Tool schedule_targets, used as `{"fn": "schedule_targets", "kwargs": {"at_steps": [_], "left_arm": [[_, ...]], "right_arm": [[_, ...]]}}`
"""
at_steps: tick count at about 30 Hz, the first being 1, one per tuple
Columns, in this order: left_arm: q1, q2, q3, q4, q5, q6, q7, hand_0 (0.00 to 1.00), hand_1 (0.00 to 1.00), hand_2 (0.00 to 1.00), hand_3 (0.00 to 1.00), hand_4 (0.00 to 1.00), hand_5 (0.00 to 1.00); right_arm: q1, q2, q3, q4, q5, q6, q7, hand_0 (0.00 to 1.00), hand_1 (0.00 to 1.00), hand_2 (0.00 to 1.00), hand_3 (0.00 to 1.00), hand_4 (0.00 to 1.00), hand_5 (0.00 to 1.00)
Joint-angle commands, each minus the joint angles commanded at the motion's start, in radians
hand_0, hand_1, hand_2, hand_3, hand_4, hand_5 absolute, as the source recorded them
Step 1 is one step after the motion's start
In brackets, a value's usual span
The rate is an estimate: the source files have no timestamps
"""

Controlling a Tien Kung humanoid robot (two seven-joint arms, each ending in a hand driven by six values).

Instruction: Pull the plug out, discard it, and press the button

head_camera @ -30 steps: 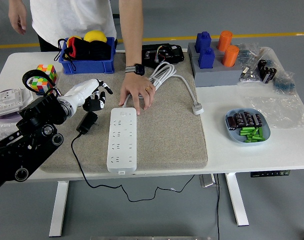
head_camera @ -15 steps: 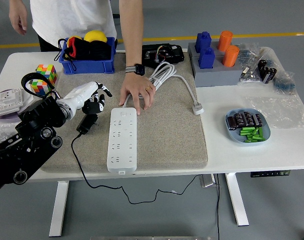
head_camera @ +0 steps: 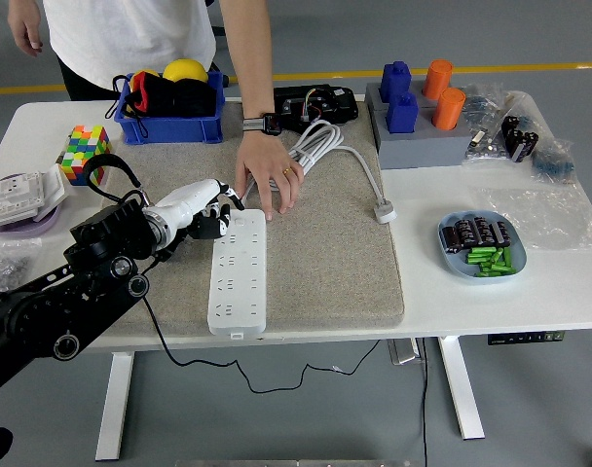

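A white power strip [head_camera: 240, 274] lies lengthwise on the beige mat [head_camera: 325, 253]. A person's hand [head_camera: 268, 185] presses on its far end. My left hand [head_camera: 216, 210], white with black fingers, hovers at the strip's far left corner, next to the person's fingers. Its fingers are relaxed and hold nothing. The black plug is mostly hidden under my left forearm; its black cable [head_camera: 156, 324] runs off the mat's near edge and under the table. The strip's white cord [head_camera: 320, 146] is coiled at the back and ends in a white plug [head_camera: 385, 210].
A blue bin [head_camera: 169, 125] stands at the back left, with a Rubik's cube [head_camera: 85, 151] and a white socket block [head_camera: 17, 195] to its left. A grey stand with blue and orange cylinders [head_camera: 418, 122] is back right. A blue dish of batteries [head_camera: 481, 248] sits right.
My left hand moved right, from above the black plug on the mat to the strip's far left corner. The person's hand stayed on the strip.
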Motion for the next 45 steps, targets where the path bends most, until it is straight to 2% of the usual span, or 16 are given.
{"fn": "schedule_targets", "kwargs": {"at_steps": [8,23,41,45], "left_arm": [[-0.019,-0.016,0.032,0.035,-0.01,-0.001,-0.002,0.054,0.011,0.15,0.647,0.028,0.002],[-0.032,-0.021,0.049,0.081,0.001,-0.005,0.004,0.054,0.011,0.151,0.648,0.027,0.002],[-0.034,-0.018,0.08,0.095,-0.016,-0.01,0.004,0.053,0.011,0.151,0.642,0.027,0.002],[-0.029,-0.013,0.052,0.067,-0.007,-0.006,-0.001,0.052,0.011,0.15,0.642,0.028,0.002]], "right_arm": [[0.001,0.0,0.001,-0.002,0.0,0.0,0.0,0.733,0.678,0.66,0.632,0.745,0.597],[0.002,0.0,-0.001,0.0,0.002,0.0,0.0,0.733,0.678,0.66,0.633,0.745,0.597],[0.004,0.001,-0.001,0.0,0.0,-0.001,0.0,0.733,0.678,0.66,0.633,0.745,0.597],[0.004,0.001,-0.001,0.001,0.0,-0.001,0.0,0.733,0.678,0.66,0.632,0.745,0.596]]}}
